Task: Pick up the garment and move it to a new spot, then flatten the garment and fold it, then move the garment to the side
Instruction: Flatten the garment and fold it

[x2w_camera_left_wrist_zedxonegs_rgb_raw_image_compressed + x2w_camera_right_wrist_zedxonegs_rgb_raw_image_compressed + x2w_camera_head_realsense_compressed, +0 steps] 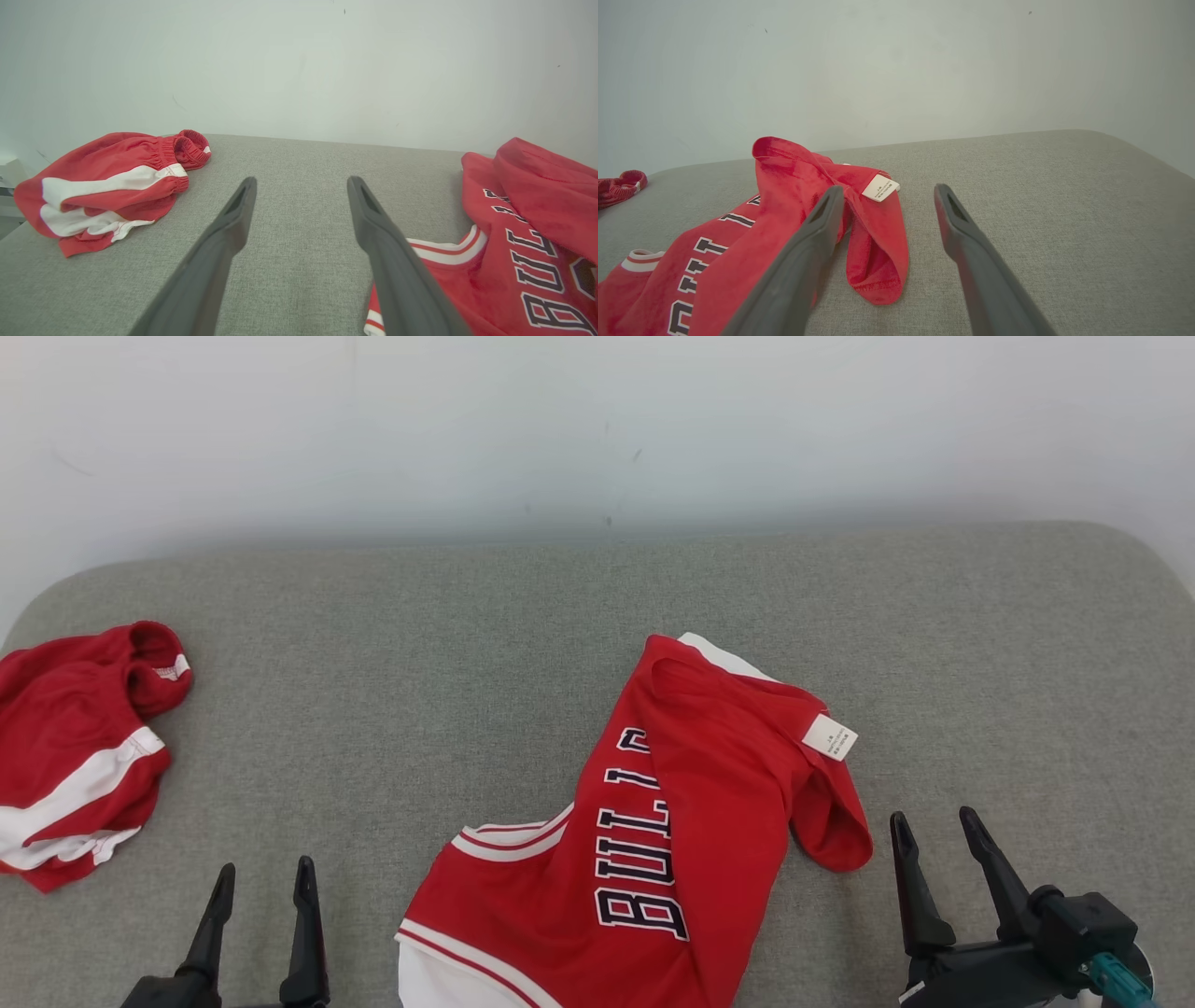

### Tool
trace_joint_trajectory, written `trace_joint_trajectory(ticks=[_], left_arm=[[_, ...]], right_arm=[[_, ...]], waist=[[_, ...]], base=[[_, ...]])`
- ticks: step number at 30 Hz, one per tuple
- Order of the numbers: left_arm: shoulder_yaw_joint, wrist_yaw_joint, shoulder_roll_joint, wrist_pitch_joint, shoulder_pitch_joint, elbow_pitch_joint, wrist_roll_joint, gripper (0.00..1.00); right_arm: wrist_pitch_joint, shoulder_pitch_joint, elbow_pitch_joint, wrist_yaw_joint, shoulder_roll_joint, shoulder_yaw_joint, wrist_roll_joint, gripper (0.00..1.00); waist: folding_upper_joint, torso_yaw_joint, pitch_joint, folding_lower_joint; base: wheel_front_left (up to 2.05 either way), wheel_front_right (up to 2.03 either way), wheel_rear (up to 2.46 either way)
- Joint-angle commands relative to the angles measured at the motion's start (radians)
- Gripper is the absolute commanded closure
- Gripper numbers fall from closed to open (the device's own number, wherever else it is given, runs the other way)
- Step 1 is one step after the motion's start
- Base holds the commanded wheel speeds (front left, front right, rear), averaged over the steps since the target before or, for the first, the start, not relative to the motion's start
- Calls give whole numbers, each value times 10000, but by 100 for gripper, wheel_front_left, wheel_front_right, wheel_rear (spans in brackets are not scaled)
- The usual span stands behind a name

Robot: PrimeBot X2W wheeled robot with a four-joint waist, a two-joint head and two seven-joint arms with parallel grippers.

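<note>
Parked low at the near edge of the grey pad [420, 644], fingers pointing toward the wall: left gripper [264, 866], jaws apart and empty, left of the red jersey [653, 821]; right gripper [934, 815], likewise apart and empty, just beside its folded right flap. Jersey rumpled at near centre, lettering up, well apart from the red-and-white shorts [75, 756] bunched at the left edge.

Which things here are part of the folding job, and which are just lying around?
For the job: jersey, crumpled between the grippers; left gripper, open; right gripper, open.
Lying about, probably: shorts, bunched up at the far left.
</note>
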Motion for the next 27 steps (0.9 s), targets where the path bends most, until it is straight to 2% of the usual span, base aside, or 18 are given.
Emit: trace_joint_trajectory(ticks=[1,9,17,25,26,27], left_arm=[[11,19,-27,-34,121,-50,65,0],[-127,19,-46,-34,54,-25,80,0],[-302,19,-53,-34,-143,-11,58,0],[-448,19,-27,-34,-375,-25,30,0],[-451,19,-28,-34,-396,-29,25,0],[-454,19,-28,-34,-406,-37,17,0]], right_arm=[[-5,91,22,-18,32,-35,-40,0],[-7,-218,718,-18,-241,52,-156,0],[-2,-980,2175,-18,-579,338,-202,0],[-7,-2140,4517,-18,-720,522,-265,0],[-7,-2281,4683,-18,-721,524,-224,16],[-5,-2391,4834,-18,-734,554,-169,100]], waist=[[0,-4,-19,1],[0,239,-19,1],[0,648,224,1],[0,1197,735,1],[0,1233,772,1],[0,1264,805,1]], base=[[0,0,0],[0,0,0],[0,0,0],[0,0,0],[0,0,0],[0,0,0]])
